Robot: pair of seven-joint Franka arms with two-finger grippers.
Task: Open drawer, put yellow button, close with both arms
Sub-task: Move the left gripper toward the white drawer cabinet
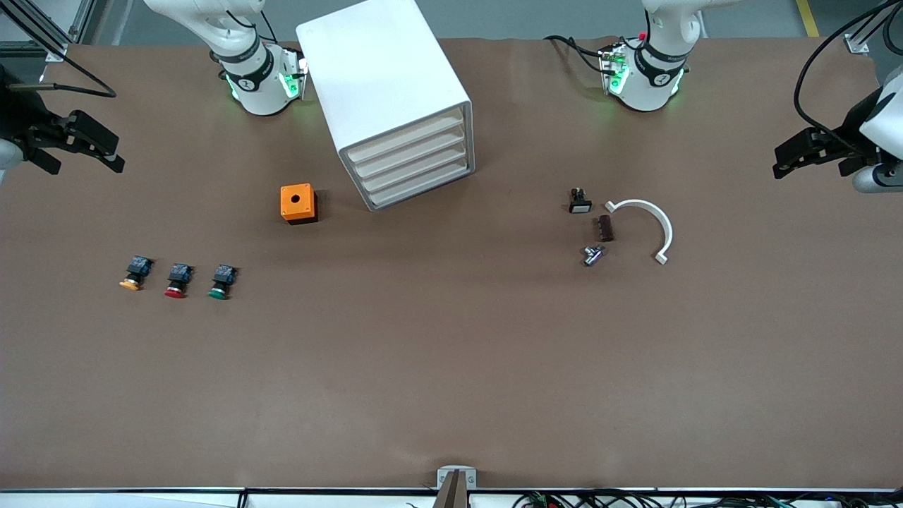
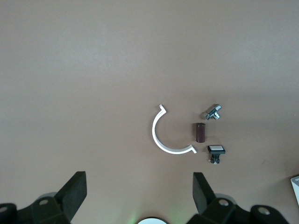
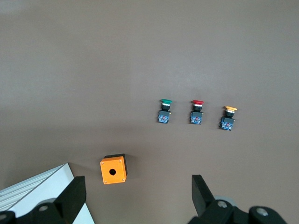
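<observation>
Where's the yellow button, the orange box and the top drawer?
yellow button (image 1: 132,282): front view, on its yellow cap.
orange box (image 1: 297,202): front view, on its top face.
top drawer (image 1: 408,133): front view, on its cream front.

Matt brown table (image 1: 451,367), glossy white cabinet (image 1: 374,77)

Setting: robotics laboratory or test cell. Evidence: two white robot arms with bases bolted along the far edge of a wide table (image 1: 451,367) covered in plain brown matting; green status lights at both bases; black cables (image 1: 818,63) trailing across the corners; aluminium framing (image 1: 42,28) at the far corner by the right arm; grey industrial floor with a yellow line (image 1: 808,17); a camera mount (image 1: 456,483) and wiring at the near edge. Small electrical parts laid out as test items.
</observation>
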